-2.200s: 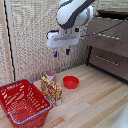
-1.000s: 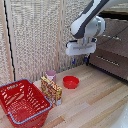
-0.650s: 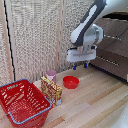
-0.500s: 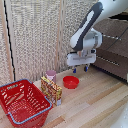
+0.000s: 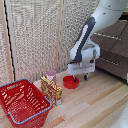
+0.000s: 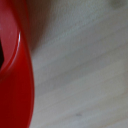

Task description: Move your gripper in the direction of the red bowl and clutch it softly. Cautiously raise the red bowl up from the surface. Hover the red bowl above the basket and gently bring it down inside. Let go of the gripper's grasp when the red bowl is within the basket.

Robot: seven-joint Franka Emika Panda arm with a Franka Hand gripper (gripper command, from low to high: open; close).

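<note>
Jaws: wide open. In the exterior view the fingers of the gripper [image 5: 76,78] are low at the red bowl [image 5: 71,83], one dark tip seems to be at the bowl's rim, but too blurred to confirm contact. Wrist view gives no fingers at all, just a curved band of the red bowl [image 6: 15,75] filling one side, very close, and pale wood surface [image 6: 80,65] beside it.

Landmark = red bowl. It sits flat on the wood surface [image 5: 95,102], directly under the gripper. Pinkish cup [image 5: 50,76] is just beside the bowl, toward the exterior view's left. Yellow snack box [image 5: 51,91] stands near the bowl, left and closer to the camera. Basket [image 5: 22,102] is well apart from the bowl, further to the exterior view's left, open top, nothing visible inside. White arm rises from the gripper up toward the exterior view's right.

Step in hand, judged: final approach and soft grasp, bowl not lifted yet. To do it well: straddle the rim with one finger inside and one outside, settle low enough to bite the wall, not skid on the lip. Close slowly and lightly, thin plastic can flex or pop out. Lift straight up first, so the bowl clears the cup and box before travelling toward the basket.
</note>
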